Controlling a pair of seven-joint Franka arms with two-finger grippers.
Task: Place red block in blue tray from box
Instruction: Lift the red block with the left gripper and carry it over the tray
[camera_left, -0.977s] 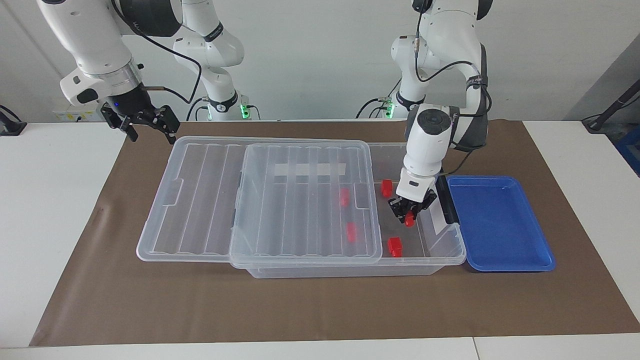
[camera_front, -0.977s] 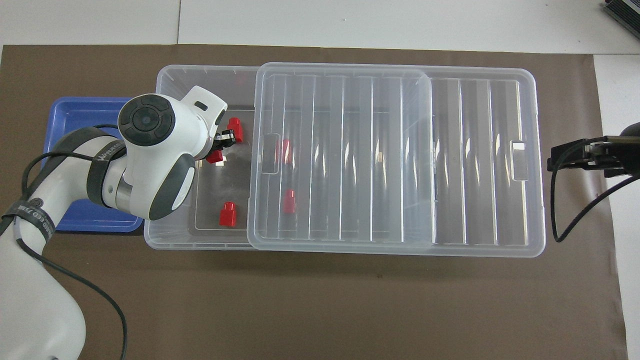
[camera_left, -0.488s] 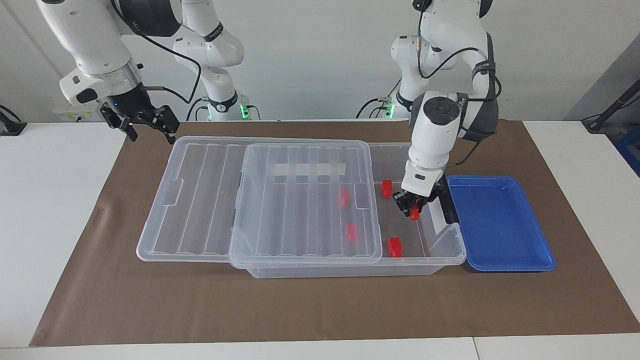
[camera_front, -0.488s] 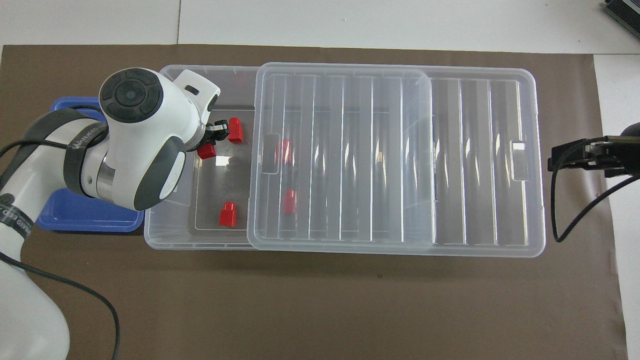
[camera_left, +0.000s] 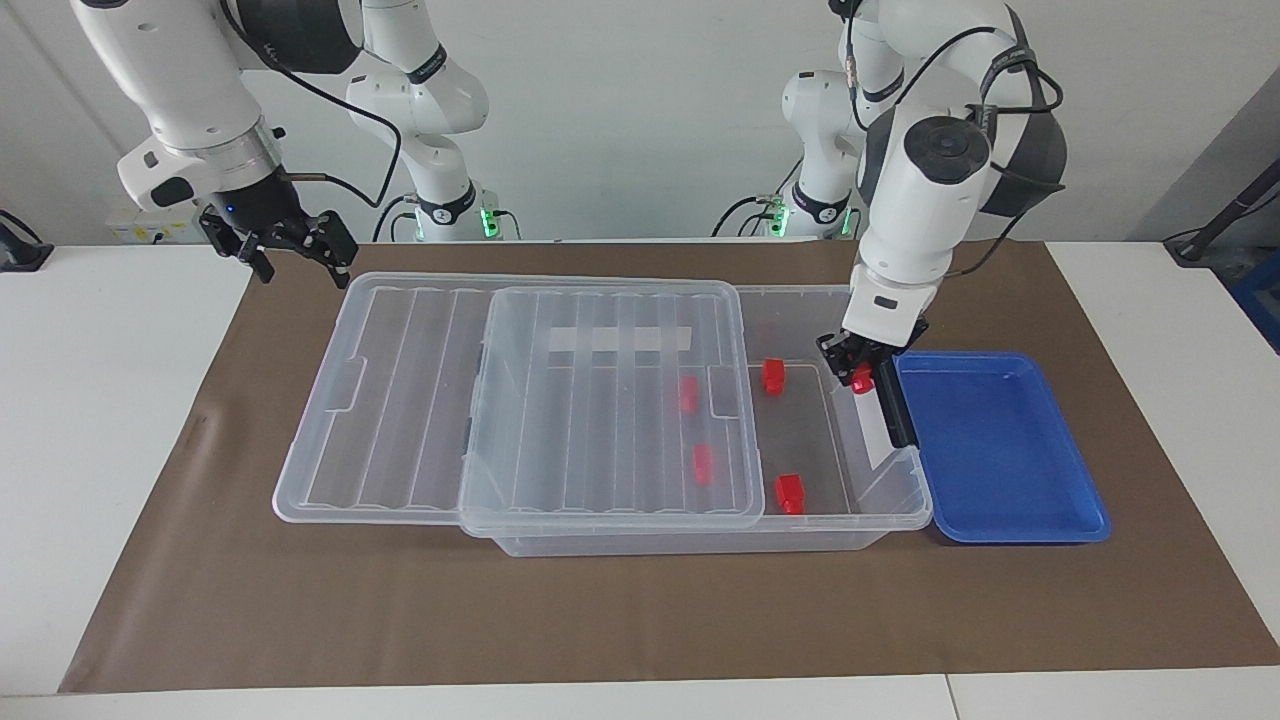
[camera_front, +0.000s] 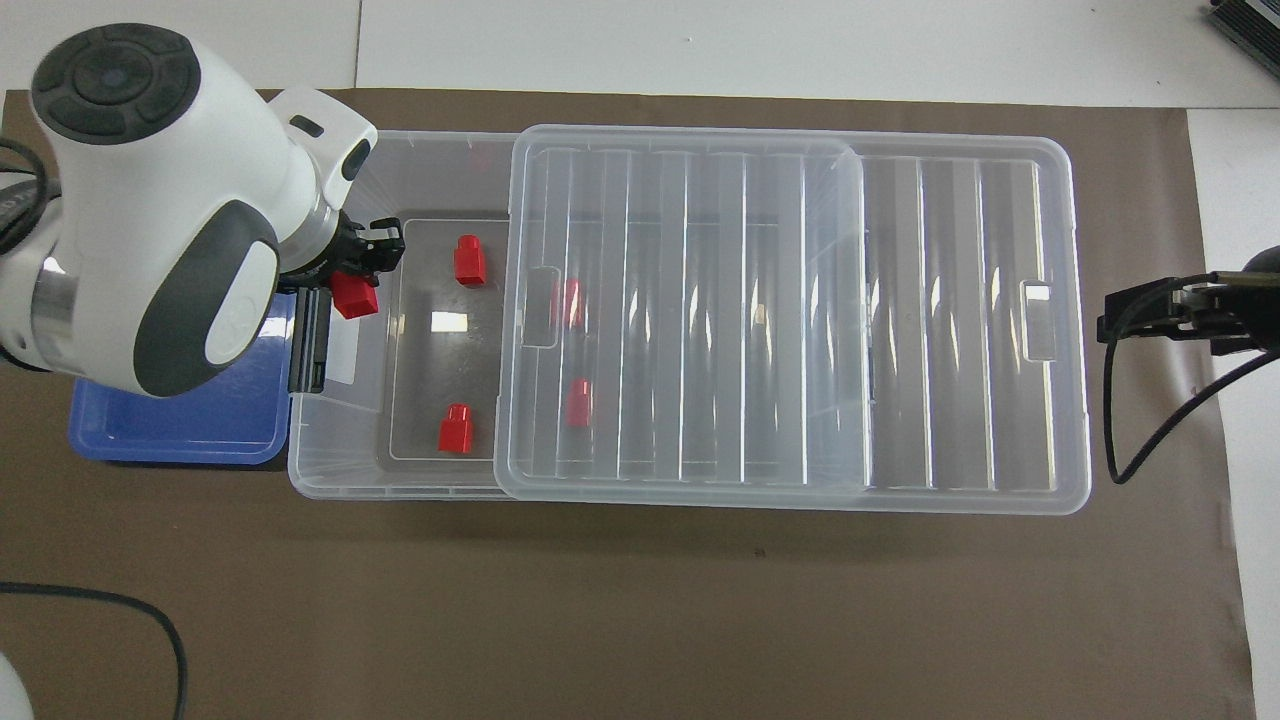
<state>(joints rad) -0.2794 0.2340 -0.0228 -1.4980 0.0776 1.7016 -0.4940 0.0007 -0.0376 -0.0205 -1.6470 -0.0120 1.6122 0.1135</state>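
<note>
- One red block (camera_left: 861, 378) you see held in the left end effector (camera_left: 858, 372), over the box (camera_left: 880, 500) end beside the blue tray (camera_left: 1000, 450).
- Your right end effector (camera_left: 290, 245) waits wide open over the table (camera_left: 120, 420).

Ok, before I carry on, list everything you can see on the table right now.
held red block: 1, red, in the air over the box's end beside the tray
loose red blocks: 4, red, in the box; two uncovered, two under the lid
box: 1, clear, mid-mat
lid: 1, clear, on the box, overhanging toward the right arm's end
blue tray: 1, blue, beside the box at the left arm's end
mat: 1, brown, on the table
table: 1, white
left tool: shut on the held red block
right tool: open, waiting over the mat
</note>
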